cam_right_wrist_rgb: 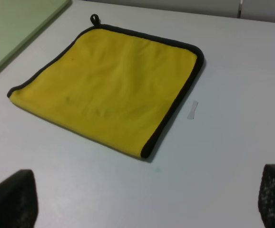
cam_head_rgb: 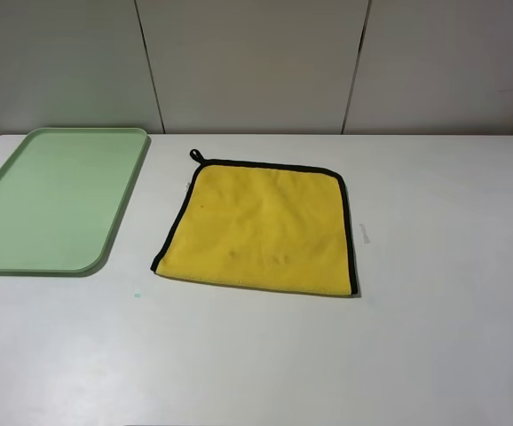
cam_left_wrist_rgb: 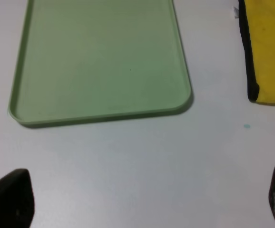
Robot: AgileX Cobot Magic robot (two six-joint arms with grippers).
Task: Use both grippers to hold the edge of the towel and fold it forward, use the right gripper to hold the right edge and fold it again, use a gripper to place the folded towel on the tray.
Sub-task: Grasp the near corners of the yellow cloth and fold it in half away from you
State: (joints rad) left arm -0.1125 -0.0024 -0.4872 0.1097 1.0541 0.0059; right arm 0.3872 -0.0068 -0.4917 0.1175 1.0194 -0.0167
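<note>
1. The left hand (cam_left_wrist_rgb: 144, 199) is held above the surface (cam_head_rgb: 327, 355), short of the near end of the tray (cam_left_wrist_rgb: 99, 115); its jaws are spread wide and nothing is gripped.
2. The right hand (cam_right_wrist_rgb: 142, 197) is held above the surface on the near side of the towel (cam_right_wrist_rgb: 109, 90), clear of it; its jaws are likewise spread wide, with nothing between them.
3. The towel is laid flat mid-surface, to the right of the tray and apart from it; black trim (cam_head_rgb: 349, 231) is seen along its left, far and right sides; a loop (cam_head_rgb: 196, 156) is seen at its far left corner.
4. A small pale strip (cam_head_rgb: 364, 233) is seen on the surface just right of the towel.
</note>
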